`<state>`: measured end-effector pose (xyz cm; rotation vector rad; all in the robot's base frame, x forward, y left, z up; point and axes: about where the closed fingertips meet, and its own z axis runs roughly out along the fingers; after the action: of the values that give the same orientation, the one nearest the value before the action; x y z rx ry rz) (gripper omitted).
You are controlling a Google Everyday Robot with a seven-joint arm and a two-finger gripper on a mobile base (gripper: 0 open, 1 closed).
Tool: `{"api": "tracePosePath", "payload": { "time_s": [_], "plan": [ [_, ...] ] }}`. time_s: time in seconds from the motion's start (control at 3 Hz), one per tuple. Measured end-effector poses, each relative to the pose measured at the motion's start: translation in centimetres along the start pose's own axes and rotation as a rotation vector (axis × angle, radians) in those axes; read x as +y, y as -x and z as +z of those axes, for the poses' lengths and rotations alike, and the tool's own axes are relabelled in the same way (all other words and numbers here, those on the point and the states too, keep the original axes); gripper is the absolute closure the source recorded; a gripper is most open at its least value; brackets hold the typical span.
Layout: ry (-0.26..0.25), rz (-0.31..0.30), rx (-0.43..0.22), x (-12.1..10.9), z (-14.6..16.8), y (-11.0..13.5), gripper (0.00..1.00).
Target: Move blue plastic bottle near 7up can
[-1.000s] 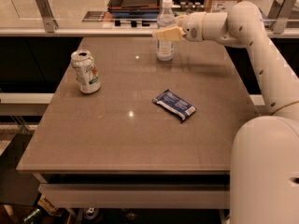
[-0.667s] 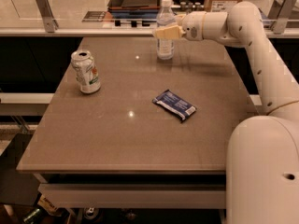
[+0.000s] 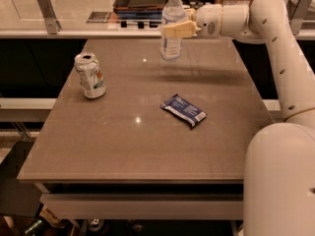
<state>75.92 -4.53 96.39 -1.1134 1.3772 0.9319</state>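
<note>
Claw (image 3: 179,29) clamps the tall clear plastic bottle (image 3: 171,42) at the far edge of the surface (image 3: 147,151); carrying step, seemingly. Next: leftward, beside the dented silver can (image 3: 90,75).

The clear bottle (image 3: 171,45) with a white cap is upright at the far side of the table (image 3: 147,146). The gripper (image 3: 171,30) holds its middle. The dented silver can (image 3: 90,75) stands well apart, near the left edge.
</note>
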Motion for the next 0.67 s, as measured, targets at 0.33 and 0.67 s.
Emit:
{"api": "tracePosePath", "payload": {
  "time_s": [0.33,0.67],
  "plan": [
    [0.121,0.007,-0.023,4.7,0.0,1.9,1.0],
    [0.192,-0.022,-0.033,10.2,1.3,2.4,1.0]
  ]
}}
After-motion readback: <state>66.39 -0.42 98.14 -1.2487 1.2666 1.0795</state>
